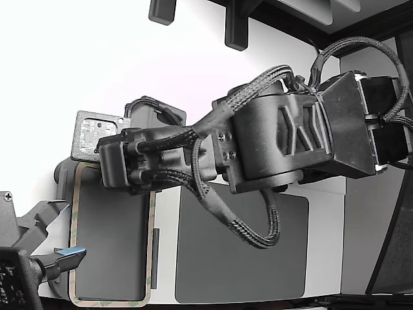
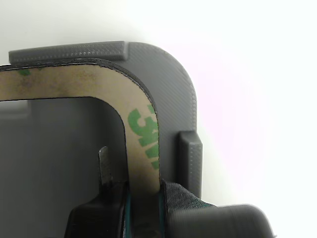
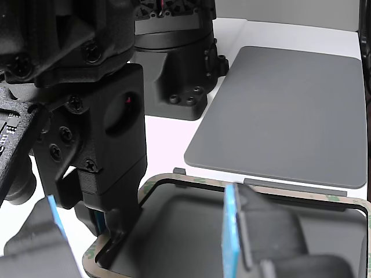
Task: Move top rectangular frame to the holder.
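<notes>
**Frame pinched at its edge, lying on the holder**

At the exterior view's left, the top rectangular frame [image 1: 73, 245] lies as a pale beige band around the grey holder [image 1: 110, 245], its lower corners complete but its upper edge hidden under the arm. A second gripper [image 1: 61, 258] with a blue-tipped finger reaches in from the lower left corner, largely cut off by the picture's border; whether it touches the frame cannot be told. Further right, the working gripper [image 1: 113, 165] is mostly masked by its own black body and braided cables, so its jaws cannot be made out here. Right again, the dark grey mat [image 1: 242, 248] lies flat just beside the holder, partly covered by the arm.

The wrist view settles the grip: the frame's band [image 2: 143, 148], printed with green letters, runs between the two fingers, which are closed narrowly on it. The holder's corner [image 2: 173, 84] and a raised tab [image 2: 190, 158] sit just outside the band. The fingertips themselves are blurred and cropped.
</notes>
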